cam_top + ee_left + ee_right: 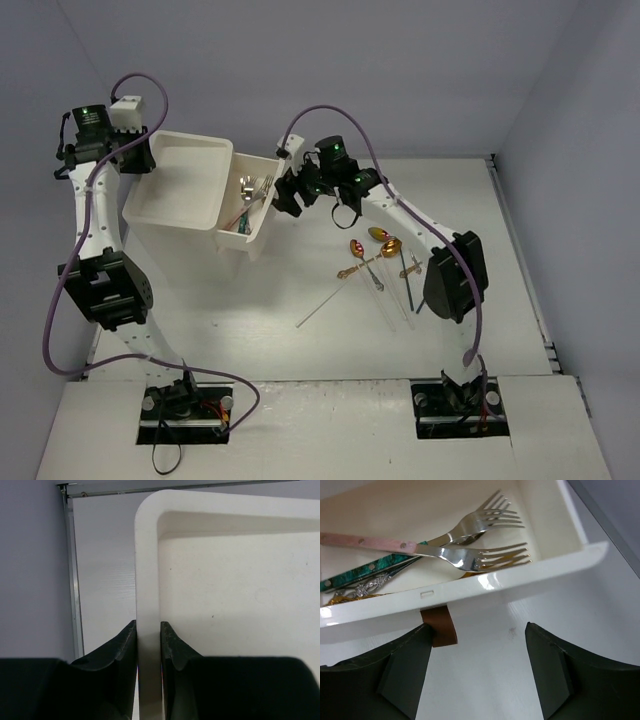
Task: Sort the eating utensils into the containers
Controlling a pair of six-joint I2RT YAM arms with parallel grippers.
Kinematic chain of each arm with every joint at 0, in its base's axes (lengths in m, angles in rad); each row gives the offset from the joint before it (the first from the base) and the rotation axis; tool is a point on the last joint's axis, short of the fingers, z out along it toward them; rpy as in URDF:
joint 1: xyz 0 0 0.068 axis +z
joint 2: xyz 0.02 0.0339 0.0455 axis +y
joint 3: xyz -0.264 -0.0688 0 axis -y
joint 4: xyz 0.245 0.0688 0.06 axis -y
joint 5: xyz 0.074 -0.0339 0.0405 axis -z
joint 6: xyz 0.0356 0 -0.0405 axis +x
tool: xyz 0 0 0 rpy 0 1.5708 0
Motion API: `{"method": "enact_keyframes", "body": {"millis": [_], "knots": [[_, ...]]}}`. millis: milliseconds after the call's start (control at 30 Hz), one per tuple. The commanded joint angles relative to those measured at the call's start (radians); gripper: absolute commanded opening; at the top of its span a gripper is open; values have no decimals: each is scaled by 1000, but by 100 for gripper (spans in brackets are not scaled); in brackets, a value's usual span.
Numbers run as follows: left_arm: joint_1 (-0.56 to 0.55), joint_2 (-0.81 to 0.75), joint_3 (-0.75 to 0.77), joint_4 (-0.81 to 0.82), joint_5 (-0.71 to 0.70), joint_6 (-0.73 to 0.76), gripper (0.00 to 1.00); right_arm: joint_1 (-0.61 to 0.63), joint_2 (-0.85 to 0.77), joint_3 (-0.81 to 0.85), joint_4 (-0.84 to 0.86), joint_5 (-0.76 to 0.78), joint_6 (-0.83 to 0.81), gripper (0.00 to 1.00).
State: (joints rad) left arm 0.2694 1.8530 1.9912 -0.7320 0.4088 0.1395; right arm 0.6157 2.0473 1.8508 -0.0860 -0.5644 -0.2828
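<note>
Currently we have the left gripper (148, 631) clamped on the raised rim (148, 560) of the white cabinet (180, 192), one finger on each side of the rim wall, at the cabinet's far-left corner in the top view.

The right gripper (477, 630) is spread wide and holds nothing. It sits high in front of the pulled-out drawer (530, 577), fingers pointing at the drawer front. The brown knob (440, 626) is just beside the inner face of one finger (405, 670); we can't tell whether they touch. The other finger is well apart from the knob.

Drawer contents, seen from the right wrist:
- pink-handled fork (395, 544), tines toward the right
- teal-handled fork (365, 573) under it, crossing at an angle
- ornate silver handle (370, 585) below those, head hidden
- something gold (337, 600) at the bottom, too hidden to identify

The rest of the utensils lie loose on the desk (300, 345), right of the drawer and partly under the right arm:
- copper spoons (356, 248) bunched together
- small silver piece (373, 280) just below them
- clear-white chopstick (322, 308) lying diagonally, nearest the arm bases
- dark chopstick (409, 288) beside the right arm's forearm
</note>
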Motion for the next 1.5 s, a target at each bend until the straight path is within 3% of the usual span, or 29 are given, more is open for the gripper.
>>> {"method": "enact_keyframes", "body": {"millis": [0,200,400,667,900,1033,1367,1467], "knots": [[-45,-46,22,-150,71,-48,0,4,-247,-47,192,280,253,73],[-45,-50,-4,-140,53,-92,0,91,-329,-106,190,571,578,77],[-45,-101,-73,-90,20,-124,0,209,-302,-142,185,887,737,77],[-44,-127,-118,-60,26,-168,0,303,-196,-77,115,1071,813,76],[-45,-140,-140,-45,38,-177,0,311,-145,-71,52,1100,834,71],[-45,-137,-146,-43,39,-178,0,311,-124,-66,36,1071,849,60],[-45,-135,-149,-40,42,-168,0,302,-131,-60,-4,1066,842,8],[-45,-132,-149,-40,38,-164,0,285,-145,-64,-15,1066,835,0]]}}
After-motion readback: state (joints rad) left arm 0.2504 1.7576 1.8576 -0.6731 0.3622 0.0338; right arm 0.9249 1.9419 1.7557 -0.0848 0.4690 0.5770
